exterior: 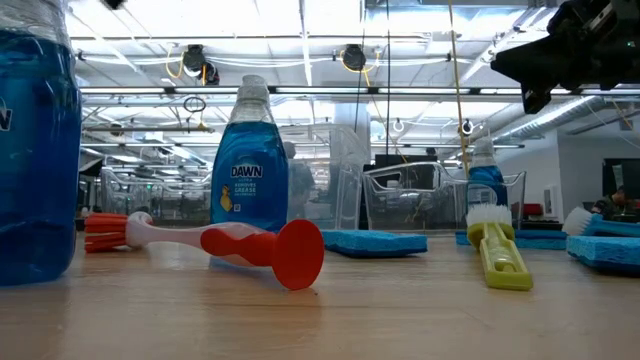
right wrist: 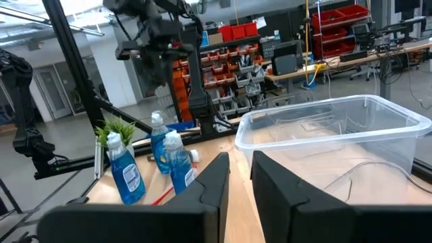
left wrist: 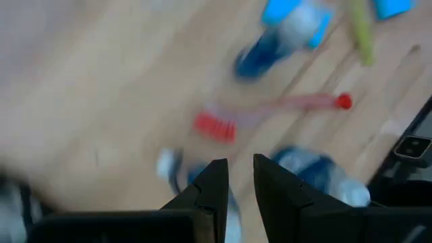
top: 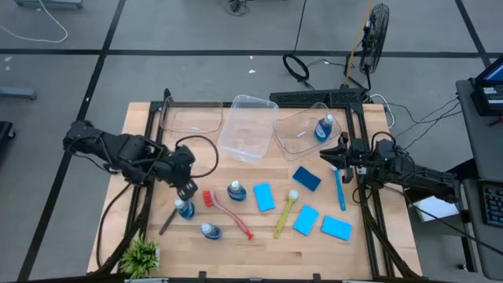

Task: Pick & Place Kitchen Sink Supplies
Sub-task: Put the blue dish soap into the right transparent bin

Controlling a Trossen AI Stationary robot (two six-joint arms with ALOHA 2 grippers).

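From above, the left gripper [top: 187, 187] hovered just beside a bottle [top: 185, 208] of blue liquid that stood directly past its fingertips, toward the table's front edge. The grey brush [top: 168, 219] lay just outboard of that bottle, and the red brush [top: 227, 212] stretched away on the gripper's inner side, its handle running toward the front. The right gripper [top: 339, 152] hung well apart from these things, near the blue brush [top: 339, 189] and the bin [top: 302, 129] that already held one bottle; the left arm was plainly the nearer one.

At table height, only the right gripper could be seen; the red brush [exterior: 215, 242] lay on its side in front of an upright bottle [exterior: 249, 170].

In the left wrist view, the fingers [left wrist: 206, 196] stood close together with a narrow gap and held nothing; bottles showed blurred just under them, and the red brush [left wrist: 270, 111] lay crosswise beyond.

In the right wrist view, the fingers [right wrist: 273, 185] were likewise near together and empty, facing a clear bin [right wrist: 331, 131].
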